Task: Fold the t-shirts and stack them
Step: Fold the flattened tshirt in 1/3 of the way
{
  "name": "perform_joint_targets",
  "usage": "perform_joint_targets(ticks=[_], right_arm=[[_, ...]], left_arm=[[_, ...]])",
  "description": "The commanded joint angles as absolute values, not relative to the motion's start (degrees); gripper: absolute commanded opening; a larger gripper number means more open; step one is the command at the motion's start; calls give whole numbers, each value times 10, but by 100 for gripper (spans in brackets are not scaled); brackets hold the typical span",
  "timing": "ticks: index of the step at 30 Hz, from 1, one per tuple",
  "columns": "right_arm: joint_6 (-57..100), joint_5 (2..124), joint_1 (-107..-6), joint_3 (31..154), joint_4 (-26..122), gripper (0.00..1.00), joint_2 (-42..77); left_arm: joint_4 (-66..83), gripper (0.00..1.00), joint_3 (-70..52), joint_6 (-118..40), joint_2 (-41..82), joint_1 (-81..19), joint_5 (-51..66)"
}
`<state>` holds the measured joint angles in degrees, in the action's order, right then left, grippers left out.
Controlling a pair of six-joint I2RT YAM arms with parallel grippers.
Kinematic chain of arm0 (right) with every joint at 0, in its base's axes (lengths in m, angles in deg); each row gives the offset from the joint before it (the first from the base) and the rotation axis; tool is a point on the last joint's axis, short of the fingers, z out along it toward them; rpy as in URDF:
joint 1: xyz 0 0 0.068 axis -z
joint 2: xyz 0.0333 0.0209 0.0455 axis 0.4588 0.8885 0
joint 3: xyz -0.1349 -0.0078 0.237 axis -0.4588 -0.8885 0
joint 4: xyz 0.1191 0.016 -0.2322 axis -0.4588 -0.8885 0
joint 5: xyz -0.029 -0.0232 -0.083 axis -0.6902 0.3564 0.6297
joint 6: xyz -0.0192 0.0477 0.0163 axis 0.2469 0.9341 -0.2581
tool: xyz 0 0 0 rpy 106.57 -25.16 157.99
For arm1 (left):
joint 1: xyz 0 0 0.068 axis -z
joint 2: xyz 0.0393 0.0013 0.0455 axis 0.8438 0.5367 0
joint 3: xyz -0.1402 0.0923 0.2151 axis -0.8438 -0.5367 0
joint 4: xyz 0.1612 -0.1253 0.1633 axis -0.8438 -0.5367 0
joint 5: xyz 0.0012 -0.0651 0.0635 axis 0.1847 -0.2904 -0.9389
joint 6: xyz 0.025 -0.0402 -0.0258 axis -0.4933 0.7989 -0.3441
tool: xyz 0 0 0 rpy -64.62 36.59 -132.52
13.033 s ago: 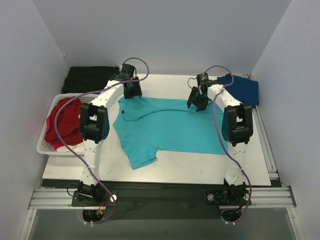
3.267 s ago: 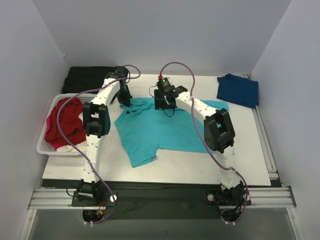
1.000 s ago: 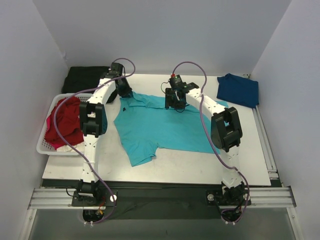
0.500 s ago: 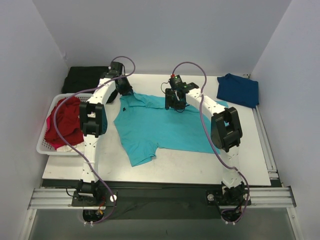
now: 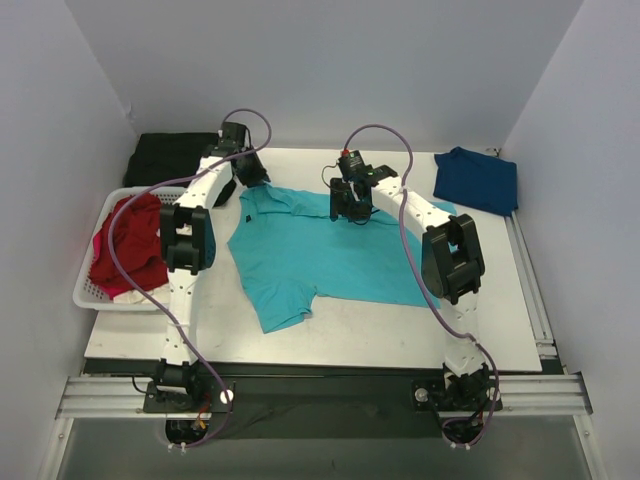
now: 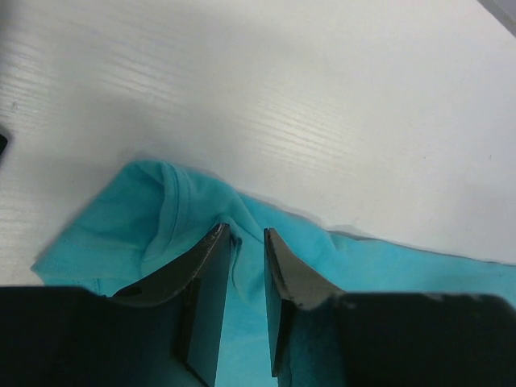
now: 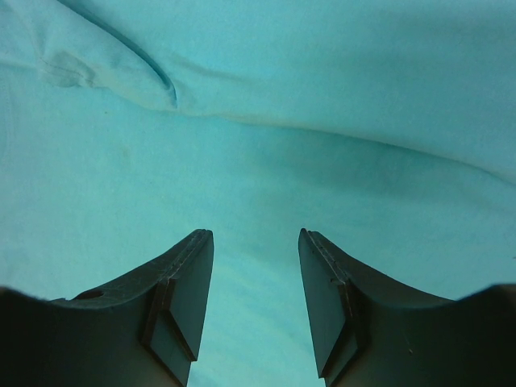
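Note:
The turquoise t-shirt (image 5: 310, 255) lies spread on the white table, with one sleeve pointing toward the near edge. My left gripper (image 5: 255, 180) is at its far left corner, part open over a fold of the cloth (image 6: 137, 226) near a hem; the fold shows between its fingers in the left wrist view (image 6: 247, 234). My right gripper (image 5: 350, 212) hovers open over the shirt's far middle, and its wrist view shows only teal cloth (image 7: 282, 105) between the spread fingers (image 7: 255, 234). The navy t-shirt (image 5: 478, 180) lies at the far right. The red t-shirt (image 5: 125, 240) is in the basket.
The white slatted basket (image 5: 85, 295) stands on the table at its left edge. A black cloth (image 5: 180, 155) lies behind it at the far left. White walls close in the left, right and back. The table's near strip (image 5: 400, 340) is bare.
The right arm has moved from the shirt's far right to its far middle. The left gripper has drawn the shirt's far left corner a little further back; in the last second little has moved.

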<state>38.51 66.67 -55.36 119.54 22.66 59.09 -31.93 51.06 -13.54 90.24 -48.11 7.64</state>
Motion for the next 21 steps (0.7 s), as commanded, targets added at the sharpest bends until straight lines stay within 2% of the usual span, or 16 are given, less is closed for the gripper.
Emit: perform_joint_targets(ticks=[1, 5, 21], right_arm=[[382, 663, -550, 1209, 205, 47, 577], [384, 664, -549, 1208, 204, 47, 578], [387, 668, -546, 1194, 205, 44, 566]], left_arm=[[-322, 34, 549, -132, 919, -477, 86], [-320, 28, 526, -134, 911, -476, 83], [-365, 31, 505, -152, 908, -461, 38]])
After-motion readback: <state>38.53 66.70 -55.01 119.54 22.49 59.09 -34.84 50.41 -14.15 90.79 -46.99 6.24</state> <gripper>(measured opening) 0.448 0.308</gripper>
